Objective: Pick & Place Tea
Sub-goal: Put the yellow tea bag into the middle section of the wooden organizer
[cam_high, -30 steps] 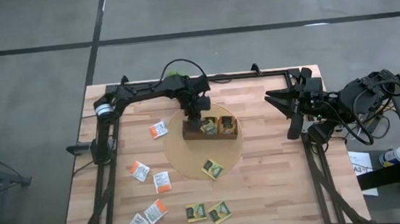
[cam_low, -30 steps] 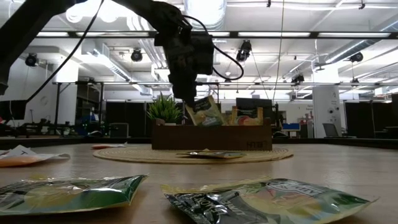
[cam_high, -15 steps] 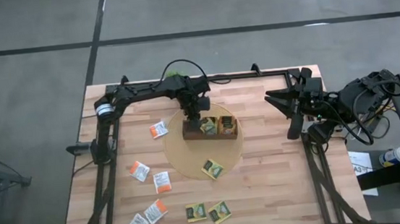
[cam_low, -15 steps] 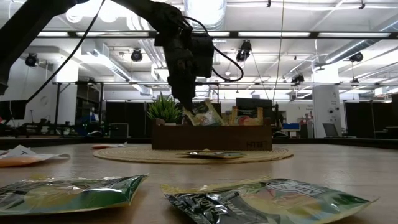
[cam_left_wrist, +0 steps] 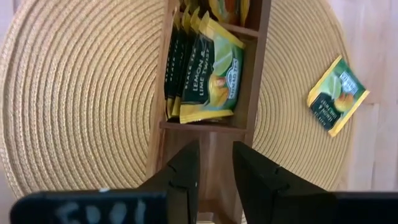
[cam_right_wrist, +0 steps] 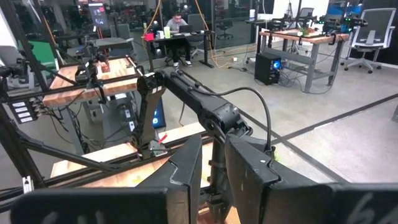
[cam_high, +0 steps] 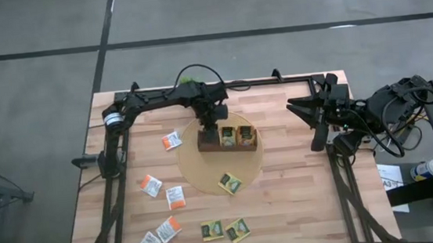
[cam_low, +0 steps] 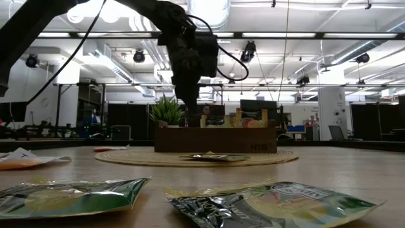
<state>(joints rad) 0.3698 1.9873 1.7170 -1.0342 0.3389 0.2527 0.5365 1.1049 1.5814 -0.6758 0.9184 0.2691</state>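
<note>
My left gripper (cam_left_wrist: 216,155) hangs open over the brown compartment tray (cam_high: 248,145), fingers pointing steeply down, with only the tray's wood showing between them. Just beyond the fingertips, several dark green-and-yellow tea sachets (cam_left_wrist: 208,74) stand on edge in the tray's middle compartment; one top edge (cam_low: 205,116) peeks over the rim. The tray stands on a round woven mat (cam_high: 197,170). Another green-and-yellow sachet (cam_high: 230,183) lies flat on the mat's near part. My right gripper (cam_high: 304,118) waits raised at the table's right edge, open, holding nothing.
White-and-orange sachets (cam_high: 172,140) (cam_high: 150,185) (cam_high: 168,229) lie scattered on the table's left and near left. Two green-and-yellow ones (cam_high: 212,230) (cam_high: 238,230) lie near the front edge. A small potted plant (cam_low: 168,111) stands behind the tray at the far edge.
My left gripper has stayed over the tray and opened, letting go of a green-and-yellow sachet. The sachet, which stuck up tilted above the tray's rim, has dropped into the middle compartment among the others; only its top edge still shows in the low view.
</note>
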